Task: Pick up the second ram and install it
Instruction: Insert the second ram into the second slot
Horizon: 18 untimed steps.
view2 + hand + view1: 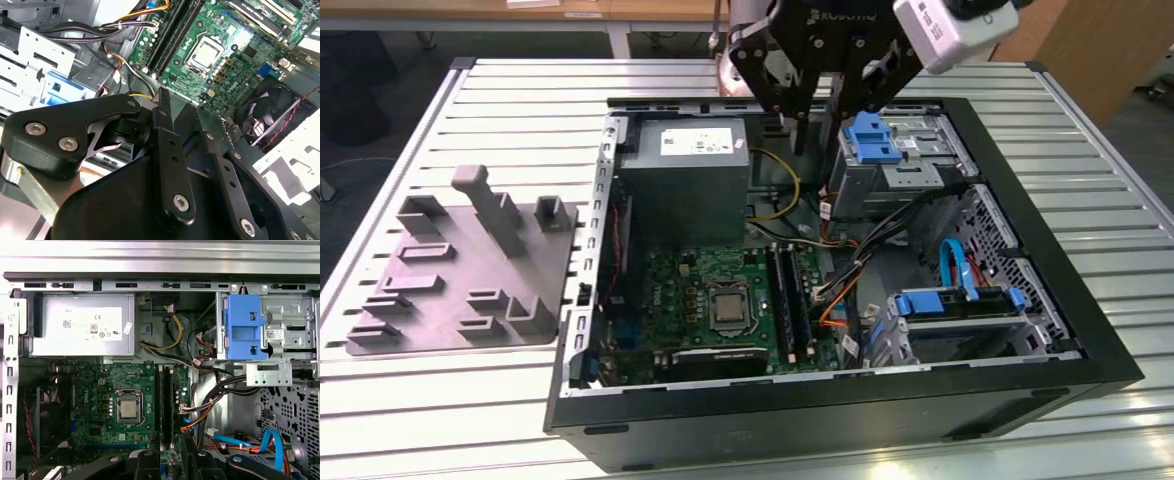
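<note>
Fingers (146, 463): spread with a narrow gap, nothing gripped between them; bare board shows through the gap in the first wrist view. The gripper (811, 112) hangs over the far half of the open computer case (854, 410), between the power supply (683, 180) and the blue drive bracket (870, 140).

Ram sticks (166, 405): two dark sticks stand side by side in the slots just beside the processor socket (129, 409) on the motherboard (95, 390). Which of them is the second cannot be told.

Orange and black cables (210, 392) run beside the slots. The case lies on its side on the slatted metal desk (454, 400). A grey moulded holder (467, 270) sits on the desk at the exterior view's left, apart from the case.
</note>
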{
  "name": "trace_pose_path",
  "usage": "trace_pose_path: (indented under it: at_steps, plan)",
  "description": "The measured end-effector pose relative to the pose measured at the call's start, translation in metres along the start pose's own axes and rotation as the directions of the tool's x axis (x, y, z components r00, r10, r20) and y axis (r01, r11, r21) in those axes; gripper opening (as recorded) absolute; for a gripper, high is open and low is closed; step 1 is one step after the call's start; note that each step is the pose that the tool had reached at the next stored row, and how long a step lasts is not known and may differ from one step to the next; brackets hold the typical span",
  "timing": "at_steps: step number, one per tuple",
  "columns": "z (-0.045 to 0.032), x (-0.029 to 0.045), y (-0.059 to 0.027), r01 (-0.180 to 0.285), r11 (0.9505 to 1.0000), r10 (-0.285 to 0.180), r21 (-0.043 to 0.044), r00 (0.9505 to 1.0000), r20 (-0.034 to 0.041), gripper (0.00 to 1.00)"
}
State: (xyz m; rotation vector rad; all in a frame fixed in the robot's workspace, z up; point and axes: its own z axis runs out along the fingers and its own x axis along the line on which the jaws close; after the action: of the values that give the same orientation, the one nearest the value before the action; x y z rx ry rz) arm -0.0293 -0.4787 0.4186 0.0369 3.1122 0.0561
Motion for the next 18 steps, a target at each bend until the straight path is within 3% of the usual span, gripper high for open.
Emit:
trace_pose_path:
  at_steps: [18]
  plan:
    - [0.0264, 0.0007, -0.001, 0.0, 1.0, 0.0, 0.0, 1.0, -0.0016, 0.31]
